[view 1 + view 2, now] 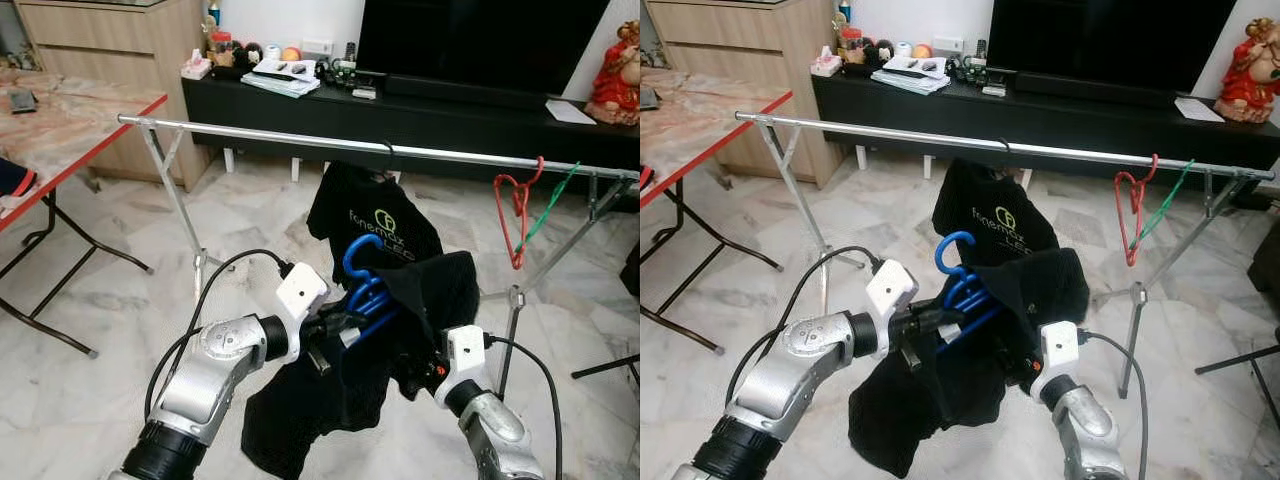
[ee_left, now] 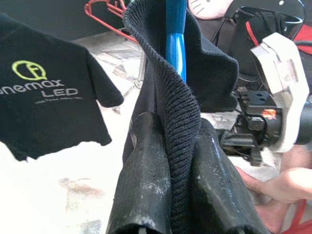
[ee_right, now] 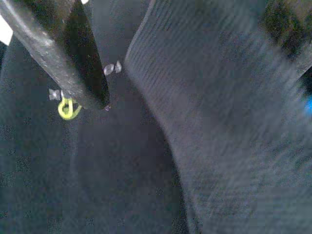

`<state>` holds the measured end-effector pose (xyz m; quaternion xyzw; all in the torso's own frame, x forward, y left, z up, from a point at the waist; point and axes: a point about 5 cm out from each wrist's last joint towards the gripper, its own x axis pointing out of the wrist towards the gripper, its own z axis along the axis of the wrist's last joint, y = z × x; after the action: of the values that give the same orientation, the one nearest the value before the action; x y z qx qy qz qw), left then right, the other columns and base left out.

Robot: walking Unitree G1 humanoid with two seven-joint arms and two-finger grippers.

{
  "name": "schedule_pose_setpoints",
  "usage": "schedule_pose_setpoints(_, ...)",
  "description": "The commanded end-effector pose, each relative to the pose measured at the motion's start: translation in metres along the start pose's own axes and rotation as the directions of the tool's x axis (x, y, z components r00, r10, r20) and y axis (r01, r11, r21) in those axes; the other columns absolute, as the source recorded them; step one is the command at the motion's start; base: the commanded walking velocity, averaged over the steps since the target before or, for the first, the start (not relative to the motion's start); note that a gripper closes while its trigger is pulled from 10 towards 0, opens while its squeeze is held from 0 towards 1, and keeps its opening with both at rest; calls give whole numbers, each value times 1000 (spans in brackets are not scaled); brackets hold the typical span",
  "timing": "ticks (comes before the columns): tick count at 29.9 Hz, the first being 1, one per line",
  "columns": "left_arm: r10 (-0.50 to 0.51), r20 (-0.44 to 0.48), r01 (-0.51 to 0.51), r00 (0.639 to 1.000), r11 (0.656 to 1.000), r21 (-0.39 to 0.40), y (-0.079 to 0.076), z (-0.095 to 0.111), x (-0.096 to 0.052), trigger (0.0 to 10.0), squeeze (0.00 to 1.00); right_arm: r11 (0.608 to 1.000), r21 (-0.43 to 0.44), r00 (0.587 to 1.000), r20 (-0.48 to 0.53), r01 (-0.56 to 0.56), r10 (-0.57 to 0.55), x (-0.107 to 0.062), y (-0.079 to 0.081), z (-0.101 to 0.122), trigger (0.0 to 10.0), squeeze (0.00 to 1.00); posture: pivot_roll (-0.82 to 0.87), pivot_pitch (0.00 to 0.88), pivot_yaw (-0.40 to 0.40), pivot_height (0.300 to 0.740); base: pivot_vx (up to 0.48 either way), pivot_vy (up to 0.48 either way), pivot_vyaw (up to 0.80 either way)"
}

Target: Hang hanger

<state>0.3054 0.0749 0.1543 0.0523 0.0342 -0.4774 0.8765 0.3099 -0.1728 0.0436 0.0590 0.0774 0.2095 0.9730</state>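
Observation:
A blue hanger (image 1: 362,285) with a black garment (image 1: 440,290) draped over it is held up below the silver rail (image 1: 300,135). My left gripper (image 1: 345,325) is shut on it. In the left wrist view its fingers (image 2: 146,161) pinch the ribbed black cloth (image 2: 178,97) around the blue hanger bar (image 2: 175,29). My right gripper (image 1: 420,372) is pushed into the garment's lower folds. In the right wrist view one finger (image 3: 73,53) stands apart over dark cloth (image 3: 204,126), gripping nothing. A black printed T-shirt (image 1: 375,225) hangs on the rail just behind.
A red hanger (image 1: 515,215) and a green one (image 1: 550,205) hang near the rail's right end. The rack's legs (image 1: 180,200) stand on marble floor. A red-edged table (image 1: 80,125) is on the left, and a black TV console (image 1: 430,115) stands behind. Bare skin of a person (image 2: 285,183) appears low in the left wrist view.

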Motion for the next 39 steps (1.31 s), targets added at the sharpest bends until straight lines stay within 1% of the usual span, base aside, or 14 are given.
schedule_pose_setpoints(1,-30,46,29,999,999,22,-5,13,1,10000,0,1000,6,999,33,18,-18,3,-2,6,0,0,86,48,-75,740,0,0,0)
schedule_pose_setpoints(8,-5,40,4,999,1000,23,-3,12,0,10000,0,1000,0,999,29,30,-30,3,-3,6,0,0,86,51,-77,740,0,0,0)
schedule_pose_setpoints(11,-6,41,5,999,1000,16,-3,13,0,10000,0,999,0,999,17,43,-43,1,-4,3,0,0,87,54,-78,740,0,0,0)
schedule_pose_setpoints(39,-6,43,6,999,1000,7,-4,15,-4,10000,0,997,-6,997,3,82,-82,1,-6,0,0,0,90,61,-77,740,0,0,0)
